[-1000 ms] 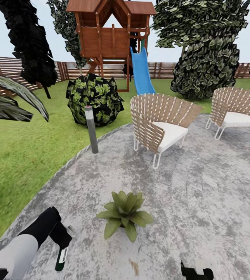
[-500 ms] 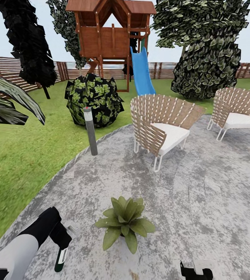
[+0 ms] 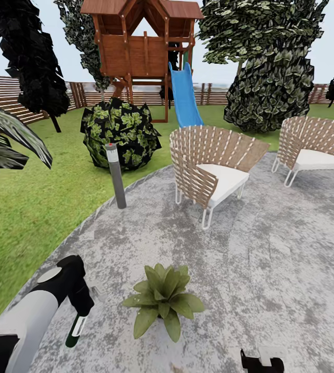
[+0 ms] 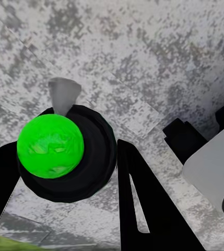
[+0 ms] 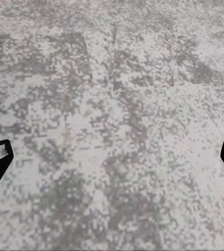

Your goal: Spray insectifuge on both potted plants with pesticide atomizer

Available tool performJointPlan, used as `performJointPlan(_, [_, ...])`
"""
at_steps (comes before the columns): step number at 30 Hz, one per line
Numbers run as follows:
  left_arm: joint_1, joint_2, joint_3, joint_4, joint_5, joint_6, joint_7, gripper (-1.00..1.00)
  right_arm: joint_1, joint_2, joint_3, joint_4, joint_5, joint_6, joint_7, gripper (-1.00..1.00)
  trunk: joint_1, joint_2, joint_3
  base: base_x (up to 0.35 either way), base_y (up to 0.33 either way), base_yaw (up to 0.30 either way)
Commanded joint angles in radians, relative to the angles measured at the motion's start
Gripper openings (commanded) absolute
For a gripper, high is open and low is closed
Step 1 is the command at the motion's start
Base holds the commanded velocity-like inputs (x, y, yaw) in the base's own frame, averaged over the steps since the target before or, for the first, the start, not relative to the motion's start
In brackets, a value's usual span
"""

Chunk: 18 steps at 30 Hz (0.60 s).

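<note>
Since a second ago the whole head view has slid, so the camera moved, and the left arm has lifted and swung a little nearer the potted plant [image 3: 163, 299]. Its left gripper [image 3: 79, 316] is clamped on the pesticide atomizer [image 3: 75, 331], which hangs just left of the rosette over the grey patio [image 3: 270, 259]; the left wrist view looks down on the sprayer's black body and green cap [image 4: 50, 146] between dark fingers [image 4: 143, 209]. Holding it this near and low looks meant to bring the nozzle within range of the leaves. One potted plant is visible here, with two woven chairs [image 3: 211, 166] beyond. The right gripper [image 3: 262, 361] hangs wide, holding nothing.
</note>
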<state>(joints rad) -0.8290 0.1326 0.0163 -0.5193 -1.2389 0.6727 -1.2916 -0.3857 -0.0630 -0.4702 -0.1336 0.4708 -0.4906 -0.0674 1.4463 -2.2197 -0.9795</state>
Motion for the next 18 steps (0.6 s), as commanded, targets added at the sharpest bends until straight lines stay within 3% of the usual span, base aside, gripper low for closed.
performJointPlan(1, [0.001, -0.002, 0.003, -0.001, -0.005, 0.009, -0.008, -1.0, -0.001, -0.002, -0.004, 0.002, 0.011, -0.003, -0.006, 1.0, 0.0, 0.0, -0.001, 0.324, 0.0, 0.0])
performJointPlan(6, [0.003, -0.022, 0.004, 0.004, -0.004, 0.002, -0.008, -1.0, -0.001, 0.004, -0.004, 0.0, 0.009, -0.003, -0.008, 1.0, 0.0, 0.0, -0.002, 0.251, 0.0, -0.01])
performJointPlan(18, [0.004, -0.022, 0.004, 0.013, -0.006, -0.004, 0.0, -1.0, -0.001, 0.005, -0.004, 0.0, 0.008, -0.003, -0.008, 1.0, 0.0, 0.0, -0.021, 0.008, 0.0, -0.086])
